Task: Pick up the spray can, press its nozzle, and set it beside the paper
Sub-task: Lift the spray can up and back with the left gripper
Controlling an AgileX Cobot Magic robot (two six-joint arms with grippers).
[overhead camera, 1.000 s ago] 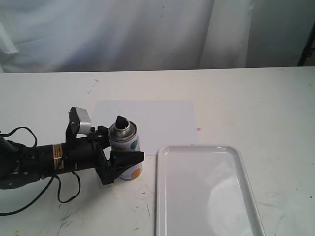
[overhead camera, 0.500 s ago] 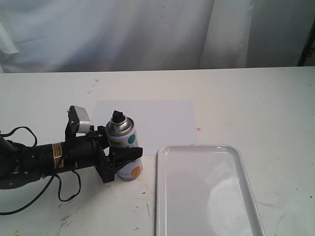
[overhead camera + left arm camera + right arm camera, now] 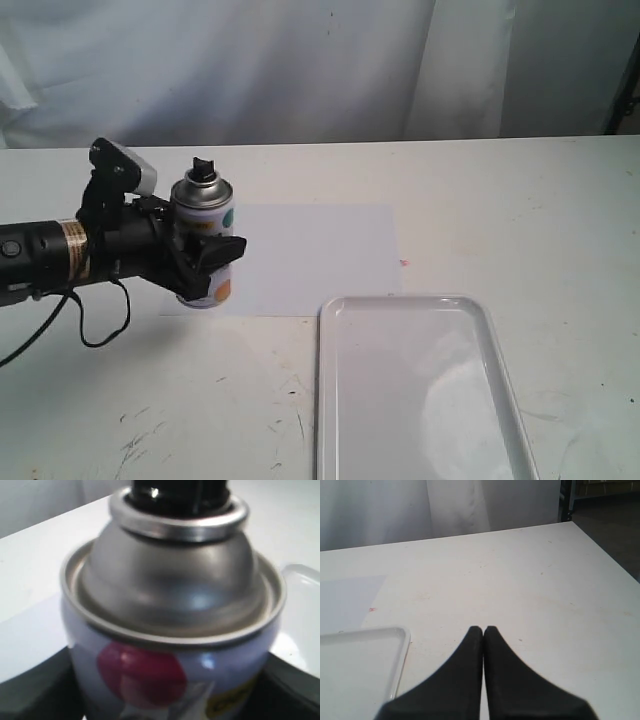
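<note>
The spray can hangs upright above the table at the paper's left edge, its white label showing teal and orange dots. My left gripper is shut on its body. The black nozzle tops the silver shoulder with nothing touching it. The left wrist view is filled by the spray can, with the nozzle at the frame's edge. The white paper lies flat at the table's middle. My right gripper is shut and holds nothing; it does not show in the exterior view.
A glossy white tray with a raised rim sits at the front right, just in front of the paper; its corner shows in the right wrist view. A white curtain hangs behind the table. The left arm's black cable hangs in a loop below it.
My left gripper has lifted the spray can off the table and carried it left and toward the back, from beside the tray to the paper's left edge.
</note>
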